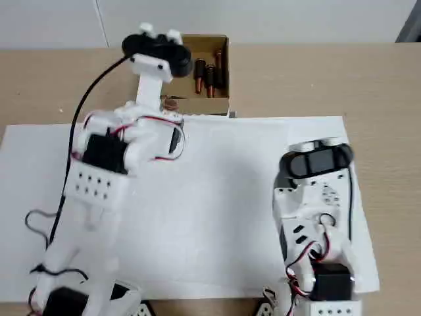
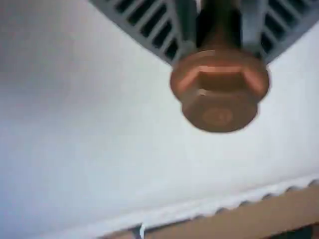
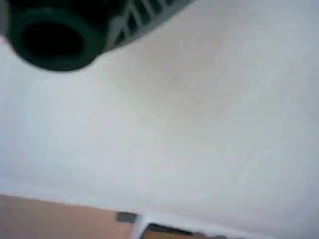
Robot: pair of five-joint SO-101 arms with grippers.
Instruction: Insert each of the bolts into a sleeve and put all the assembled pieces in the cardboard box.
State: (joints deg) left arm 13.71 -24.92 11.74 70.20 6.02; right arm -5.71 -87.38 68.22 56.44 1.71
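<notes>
By box (image 1: 207,105) near wall, left gripper (image 2: 219,35) pinches bolt (image 2: 219,94); right gripper (image 3: 84,25) clamps empty sleeve (image 3: 50,42). Likely insertion step: bring both together, align.

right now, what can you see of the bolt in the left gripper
The bolt is copper-coloured and looks like metal, with a hexagonal head on a round flange. The head faces the wrist camera. The shank runs back between the grey ribbed fingers of the left gripper, which is shut on it, and is mostly hidden. It hangs over the white paper, apparently clear of it, just in front of the cardboard box.
</notes>
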